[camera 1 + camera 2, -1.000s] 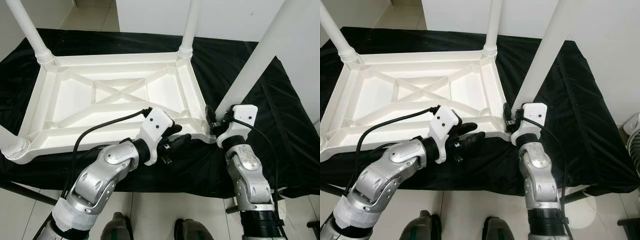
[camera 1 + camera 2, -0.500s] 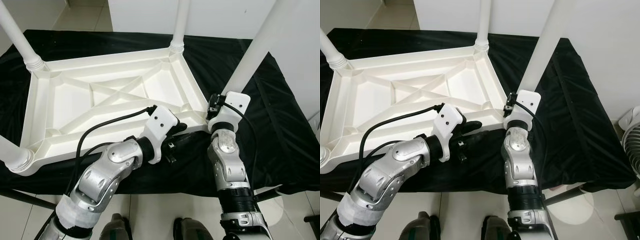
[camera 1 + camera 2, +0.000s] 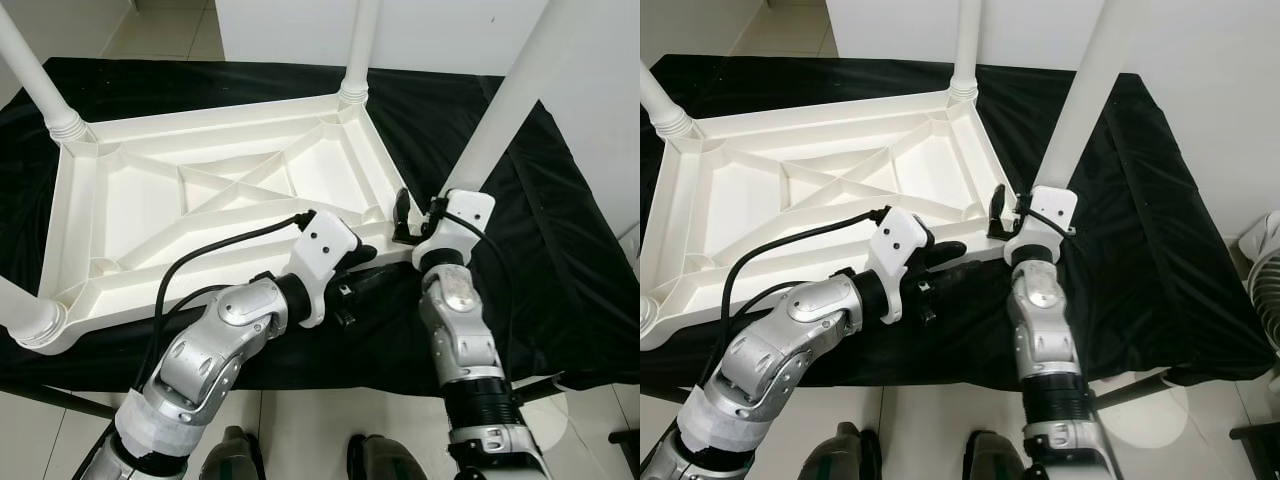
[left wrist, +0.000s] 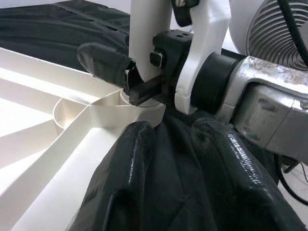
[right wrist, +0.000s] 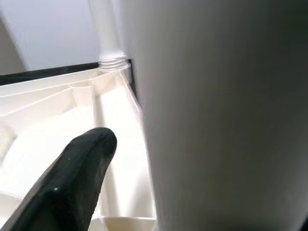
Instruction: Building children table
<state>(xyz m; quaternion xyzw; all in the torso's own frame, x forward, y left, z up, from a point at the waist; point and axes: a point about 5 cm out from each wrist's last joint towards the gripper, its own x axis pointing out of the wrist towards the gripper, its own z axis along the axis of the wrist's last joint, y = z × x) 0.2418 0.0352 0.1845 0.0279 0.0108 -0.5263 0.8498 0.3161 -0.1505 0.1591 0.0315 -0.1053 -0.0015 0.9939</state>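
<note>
Now, table (image 3: 200, 190): laid upside down on black cloth (image 3: 560, 250), centre-left of frame.
Leg (image 3: 505, 110): near its base, beside open right gripper (image 3: 415, 225), centre-right.
Left gripper (image 3: 365, 270): fingers spread, set against table's near edge.

Table legs' (image 3: 515, 95) tops cut off at frame edge, right pincer's (image 3: 415, 215) far finger hidden behind leg.

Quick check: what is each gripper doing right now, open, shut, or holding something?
Left gripper: open, fingers apart at the tabletop's near edge, holding nothing.
Right gripper: open beside the table leg at its base.
</note>
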